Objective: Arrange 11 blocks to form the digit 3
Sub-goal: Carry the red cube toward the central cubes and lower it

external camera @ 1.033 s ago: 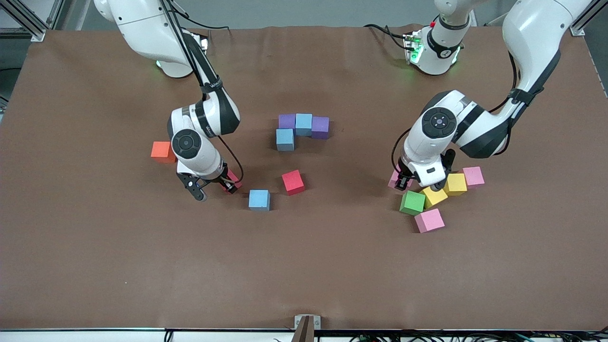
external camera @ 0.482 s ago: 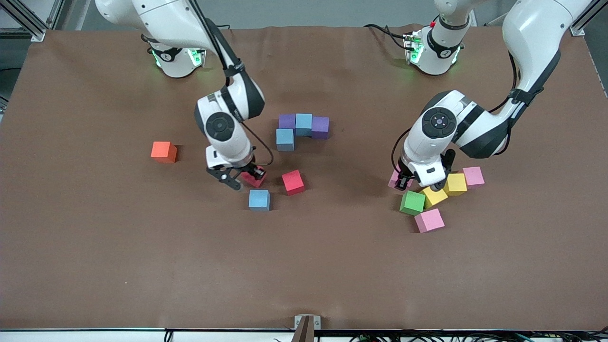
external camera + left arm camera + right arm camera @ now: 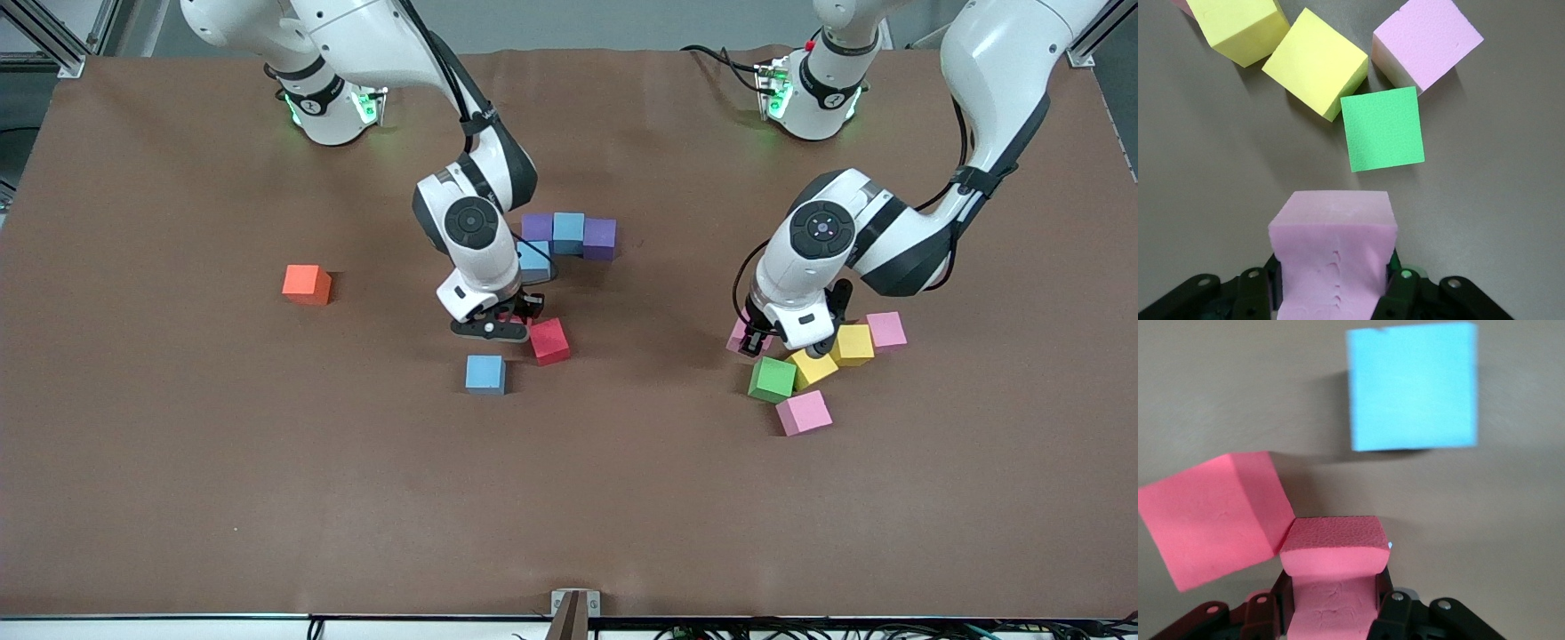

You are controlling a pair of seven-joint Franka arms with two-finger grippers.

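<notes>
The blocks lie in three groups on the brown tabletop [image 3: 178, 462]. In the middle, a purple block [image 3: 536, 226], a blue block [image 3: 569, 232] and a second purple block [image 3: 600, 238] touch in a row, with another blue block [image 3: 535, 260] against the first purple one on its near side. The right hand [image 3: 508, 324] is clamped on a red block [image 3: 1330, 577], just above the tabletop and against a second red block [image 3: 549, 341]; a loose blue block [image 3: 485, 374] lies nearer the camera. Toward the left arm's end, the left hand [image 3: 772, 342] grips a pink block [image 3: 1331, 263] beside a green block [image 3: 772, 379], two yellow blocks [image 3: 813, 366] [image 3: 853, 344] and two more pink blocks [image 3: 804, 412] [image 3: 886, 329]. An orange cube [image 3: 307, 284] sits apart toward the right arm's end.
</notes>
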